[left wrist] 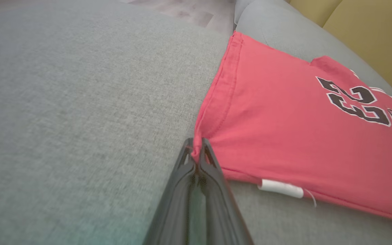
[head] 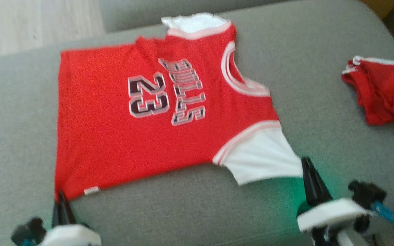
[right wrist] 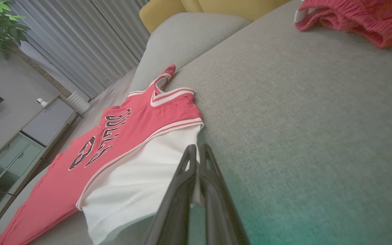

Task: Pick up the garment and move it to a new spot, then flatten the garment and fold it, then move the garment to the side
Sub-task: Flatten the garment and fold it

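Red jersey spread flat, print up, on grey sofa cushion. Left claw closed, pinching the near hem corner beside the white tag. Right claw closed on the edge of the near white sleeve. Second red garment crumpled well apart at right, on the same cushion.

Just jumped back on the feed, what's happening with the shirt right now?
The red jersey lies spread face up on the grey sofa cushion. The left tool is shut on its bottom hem corner, and the right tool is shut on the edge of its white sleeve. Nothing is folded yet. A second red garment sits crumpled off to the robot's right.
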Tool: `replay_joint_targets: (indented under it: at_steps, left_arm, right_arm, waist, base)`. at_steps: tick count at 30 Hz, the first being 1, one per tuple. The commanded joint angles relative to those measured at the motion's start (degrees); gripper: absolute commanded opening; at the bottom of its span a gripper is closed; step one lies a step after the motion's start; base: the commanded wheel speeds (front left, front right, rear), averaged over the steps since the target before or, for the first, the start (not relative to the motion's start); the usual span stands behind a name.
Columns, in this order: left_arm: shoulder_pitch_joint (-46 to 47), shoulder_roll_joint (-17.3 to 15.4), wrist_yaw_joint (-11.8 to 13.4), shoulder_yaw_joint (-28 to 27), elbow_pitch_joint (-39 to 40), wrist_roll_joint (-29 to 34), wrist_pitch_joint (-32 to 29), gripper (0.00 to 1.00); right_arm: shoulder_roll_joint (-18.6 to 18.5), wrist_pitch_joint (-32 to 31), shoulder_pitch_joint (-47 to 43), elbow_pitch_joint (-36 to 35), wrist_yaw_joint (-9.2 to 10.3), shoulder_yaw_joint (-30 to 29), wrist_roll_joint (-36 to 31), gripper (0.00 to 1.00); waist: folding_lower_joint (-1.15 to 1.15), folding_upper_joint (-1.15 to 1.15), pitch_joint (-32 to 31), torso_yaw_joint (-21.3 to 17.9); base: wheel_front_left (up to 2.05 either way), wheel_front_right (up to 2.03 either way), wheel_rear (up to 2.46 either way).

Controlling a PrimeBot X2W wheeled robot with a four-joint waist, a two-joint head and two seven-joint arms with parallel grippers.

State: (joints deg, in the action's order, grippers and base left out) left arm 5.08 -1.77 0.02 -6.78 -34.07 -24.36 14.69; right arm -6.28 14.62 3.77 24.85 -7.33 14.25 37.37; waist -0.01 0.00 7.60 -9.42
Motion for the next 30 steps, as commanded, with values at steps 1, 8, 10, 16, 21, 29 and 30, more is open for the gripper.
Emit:
replay_joint_targets:
  at_steps: [1,8,10,16,21,29,30]
  left_arm:
    - [-1.0,-1.1,0.5,-1.0,1.7,-0.4,0.3,0.00]
    - [-7.2,-1.1,1.4,3.4,4.4,-2.0,0.3,0.00]
    - [-7.6,-1.1,1.2,4.3,5.6,-2.4,0.3,0.00]
    - [-4.6,-1.1,0.1,7.2,9.0,-2.7,0.3,0.00]
    - [0.6,-1.1,0.2,8.9,9.3,-2.2,0.3,0.00]
    - [10.1,-1.1,1.4,9.5,4.6,-0.7,0.3,0.00]
    - [11.3,-1.1,1.6,9.7,4.1,-0.3,0.3,0.00]
  right_arm:
    - [-1.2,0.4,-1.0,-1.2,-0.16,0.7,0.7,0.00]
    - [-2.9,0.4,-7.8,-2.6,-0.16,1.0,1.5,0.00]
    - [-3.0,0.4,-8.3,-4.1,-0.16,0.9,1.8,0.00]
    - [-2.3,0.4,-4.9,-8.5,-0.16,0.4,1.4,0.00]
    - [-2.4,0.4,2.6,-8.2,-0.16,-0.9,0.3,0.00]
    - [-3.5,-0.2,14.7,-1.0,-0.16,-1.3,-0.2,0.00]
    - [-3.6,-0.2,16.0,0.2,-0.16,-1.5,-0.2,0.00]
  waist:
    - [0.01,0.00,-2.8,0.6]
    - [0.01,0.00,-6.8,2.6]
    - [0.01,0.00,-6.8,3.1]
    - [0.01,0.00,-5.7,4.5]
    - [0.01,0.00,-2.9,5.5]
    - [0.01,0.00,2.4,6.7]
    - [0.01,0.00,3.0,6.9]
  base:
    - [0.00,0.00,0.00]
    - [0.00,0.00,0.00]
    - [0.00,0.00,0.00]
    - [0.00,0.00,0.00]
    - [0.00,0.00,0.00]
    - [0.00,0.00,0.00]
    - [0.00,0.00,0.00]
